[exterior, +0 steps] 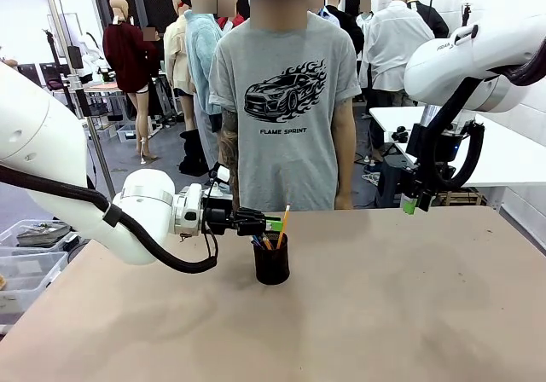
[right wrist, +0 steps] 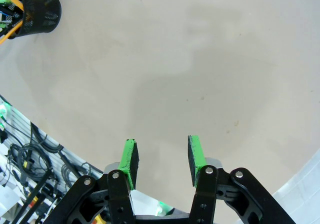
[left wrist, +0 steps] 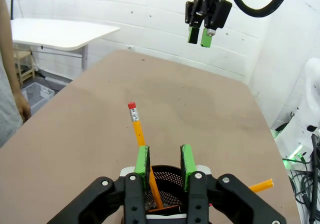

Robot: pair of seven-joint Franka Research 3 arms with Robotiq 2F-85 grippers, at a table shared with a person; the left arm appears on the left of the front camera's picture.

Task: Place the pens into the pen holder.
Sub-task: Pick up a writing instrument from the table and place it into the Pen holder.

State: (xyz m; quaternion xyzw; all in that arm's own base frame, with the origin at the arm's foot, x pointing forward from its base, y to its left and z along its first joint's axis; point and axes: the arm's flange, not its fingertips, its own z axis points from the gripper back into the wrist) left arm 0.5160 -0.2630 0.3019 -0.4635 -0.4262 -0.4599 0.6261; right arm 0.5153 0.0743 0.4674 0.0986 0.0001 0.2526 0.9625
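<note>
The black mesh pen holder (exterior: 271, 263) stands mid-table. A yellow-orange pencil (exterior: 282, 225) leans out of it, and darker pen ends (exterior: 263, 242) show at its rim. My left gripper (exterior: 271, 224) hovers level just above the cup's left rim. In the left wrist view my left gripper (left wrist: 164, 166) is open over the pen holder (left wrist: 169, 180). The pencil (left wrist: 135, 125), red eraser up, rises past its left pad (left wrist: 142, 165). My right gripper (exterior: 413, 201) hangs open, well above the table's far right. The right wrist view puts my right gripper (right wrist: 162, 159) over bare table, with the pen holder (right wrist: 42, 14) far off.
A person in a grey car-print T-shirt (exterior: 286, 101) stands at the far edge behind the cup, arms down. The brown table (exterior: 384, 314) spreads wide around the cup. Plastic bins (exterior: 30, 254) sit off the left side, and a white table (exterior: 495, 152) stands beyond the right.
</note>
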